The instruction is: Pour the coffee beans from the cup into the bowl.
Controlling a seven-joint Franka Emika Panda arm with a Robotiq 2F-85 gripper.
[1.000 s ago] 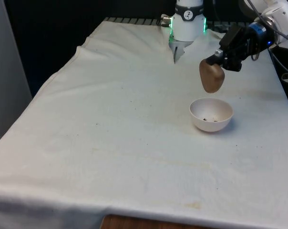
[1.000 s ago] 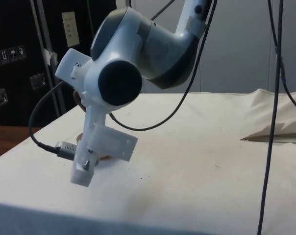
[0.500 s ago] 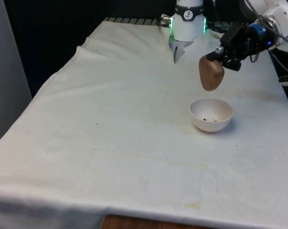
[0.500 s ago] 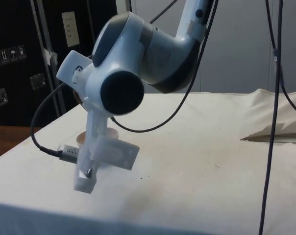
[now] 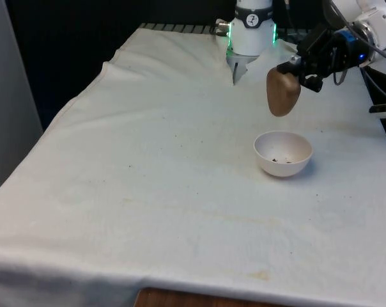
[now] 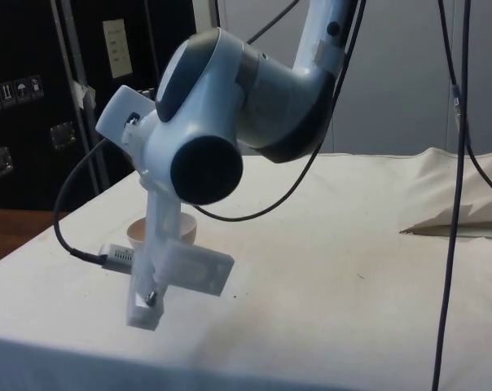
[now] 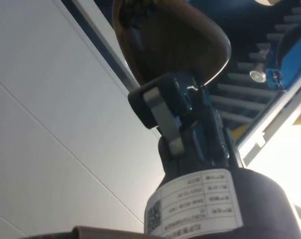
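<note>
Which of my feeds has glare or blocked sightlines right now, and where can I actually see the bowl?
Front view: evenly lit, the bowl sits unobstructed with the brown cup held in the hand above it. Side view: the arm's bulk blocks most of the bowl, leaving part of its rim. Wrist view: strong glare at one corner, and the cup looks dark against a mostly dark background.

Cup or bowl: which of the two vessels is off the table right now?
The brown cup. The gripper holds it in the air, tipped over, above and just behind the white bowl, which rests on the white cloth with a few beans inside.
</note>
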